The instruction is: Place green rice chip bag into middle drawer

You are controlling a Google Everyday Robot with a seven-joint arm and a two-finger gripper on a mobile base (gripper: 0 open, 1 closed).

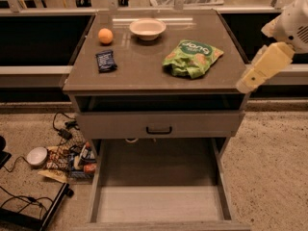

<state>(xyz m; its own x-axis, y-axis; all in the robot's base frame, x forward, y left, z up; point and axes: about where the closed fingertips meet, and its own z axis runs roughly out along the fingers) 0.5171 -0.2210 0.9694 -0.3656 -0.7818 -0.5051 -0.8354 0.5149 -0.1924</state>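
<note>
The green rice chip bag [192,57] lies on the right half of the cabinet top [144,73], bright green with a round darker logo. The middle drawer [159,203] is pulled out at the bottom of the view, with low grey side walls and a bare pale floor. My gripper [251,80] hangs at the right, a cream part below the white arm [293,20]. Its tip is over the cabinet's right front corner, to the right of the bag and apart from it. It holds nothing that I can see.
On the cabinet top also sit an orange [105,35], a pale bowl [147,28] and a small dark blue packet [105,61]. A flat grey drawer front with a black handle [159,129] is above the open drawer. Cables and clutter [62,155] lie on the floor at the left.
</note>
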